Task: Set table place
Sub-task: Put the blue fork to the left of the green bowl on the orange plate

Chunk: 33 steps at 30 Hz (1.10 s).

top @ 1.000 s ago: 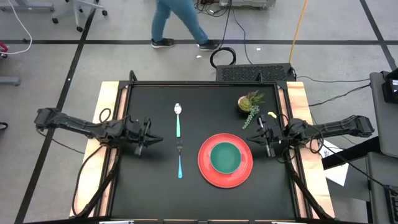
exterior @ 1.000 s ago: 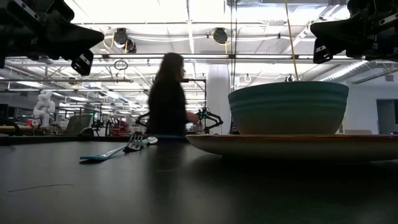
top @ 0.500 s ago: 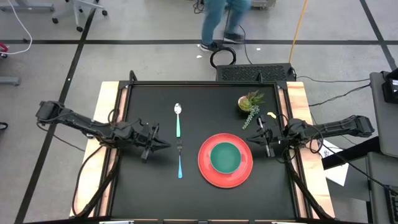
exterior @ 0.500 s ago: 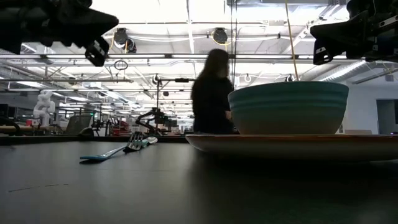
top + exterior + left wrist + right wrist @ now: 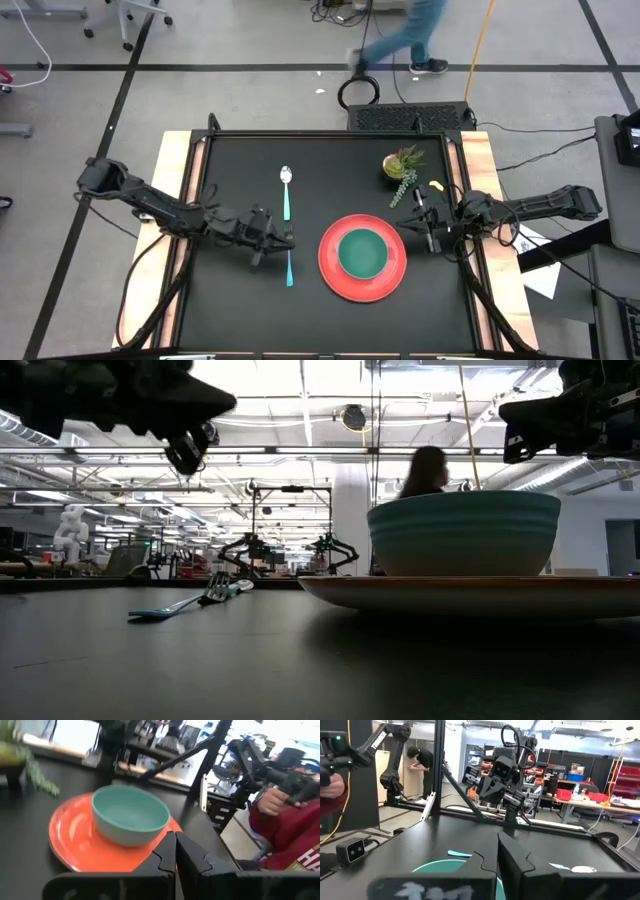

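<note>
A red plate (image 5: 330,270) lies right of the middle of the black table (image 5: 230,300), and a teal bowl (image 5: 362,252) stands on it. A teal-handled spoon (image 5: 286,192) and a fork (image 5: 289,268) lie in a line to the plate's left. My left gripper (image 5: 288,241) hovers shut over the fork's upper part. In the low view it is well above the tabletop (image 5: 190,452). From its wrist view the shut fingers (image 5: 175,854) point at the bowl (image 5: 130,817). My right gripper (image 5: 412,222) waits shut at the plate's right, also raised (image 5: 515,445).
A small green potted plant (image 5: 402,165) stands at the far right of the table, close to my right gripper. A black box (image 5: 410,117) sits past the far edge, where a person (image 5: 420,30) walks. A person's red sleeve (image 5: 285,835) shows beyond the table's near edge.
My left gripper has travelled level toward the table's right edge, from near the left edge to a spot over the fork beside the plate, staying shut and rolling a little. The person beyond the far edge has walked rightward.
</note>
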{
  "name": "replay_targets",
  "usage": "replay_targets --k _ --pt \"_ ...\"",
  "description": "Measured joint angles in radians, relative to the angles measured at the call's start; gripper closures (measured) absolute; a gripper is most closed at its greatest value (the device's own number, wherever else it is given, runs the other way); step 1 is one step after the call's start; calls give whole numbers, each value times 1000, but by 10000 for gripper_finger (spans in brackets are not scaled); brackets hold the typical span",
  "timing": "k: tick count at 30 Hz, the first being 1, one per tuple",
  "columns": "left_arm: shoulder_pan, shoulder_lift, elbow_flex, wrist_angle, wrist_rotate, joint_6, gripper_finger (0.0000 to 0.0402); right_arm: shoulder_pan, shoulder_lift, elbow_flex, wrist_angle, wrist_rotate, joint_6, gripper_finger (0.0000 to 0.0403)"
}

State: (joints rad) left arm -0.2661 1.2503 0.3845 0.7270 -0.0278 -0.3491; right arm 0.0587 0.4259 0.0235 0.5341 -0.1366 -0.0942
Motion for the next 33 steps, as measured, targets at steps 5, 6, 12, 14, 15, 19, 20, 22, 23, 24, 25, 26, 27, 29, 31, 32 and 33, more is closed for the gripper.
replay_targets --k 5,6,12,14,15,19,20,22,23,24,25,26,27,29,31,32,33 --pt "-14 76 6 -49 3 32 392 0 0 0 -68 0 3 403" --pt "-14 79 6 -83 4 54 392 0 0 0 -77 0 3 403" --pt "49 57 23 -279 87 127 392 0 0 0 -93 0 4 403" --pt "72 56 69 -374 151 167 392 0 0 0 -91 0 3 403" --pt "82 56 97 -447 185 198 392 0 0 0 -91 0 3 403" --pt "111 59 264 -765 213 347 392 0 -2 0 -87 0 -11 403" --pt "118 62 302 -836 207 387 392 0 -2 0 -85 0 -16 403" --pt "128 66 365 -945 202 480 392 0 -2 0 -73 0 -18 403" --pt "132 65 388 -973 202 535 392 0 -2 0 -73 1 -19 403" --pt "135 65 407 -980 203 595 392 0 -2 0 -73 1 -18 403" --pt "137 64 419 -976 206 660 392 0 -2 0 -73 1 -13 403" --pt "137 64 425 -975 214 729 392 0 -2 0 -74 1 -5 403" --pt "137 64 427 -975 219 797 392 0 -2 0 -74 1 4 403" --pt "137 65 427 -965 226 917 392 0 -2 0 -74 1 19 403" --pt "137 69 427 -960 228 988 392 0 -2 0 -74 1 29 403" --pt "137 74 427 -960 229 1006 392 0 -2 0 -75 1 30 403" --pt "137 83 427 -962 229 1020 392 0 -2 0 -75 1 30 403"
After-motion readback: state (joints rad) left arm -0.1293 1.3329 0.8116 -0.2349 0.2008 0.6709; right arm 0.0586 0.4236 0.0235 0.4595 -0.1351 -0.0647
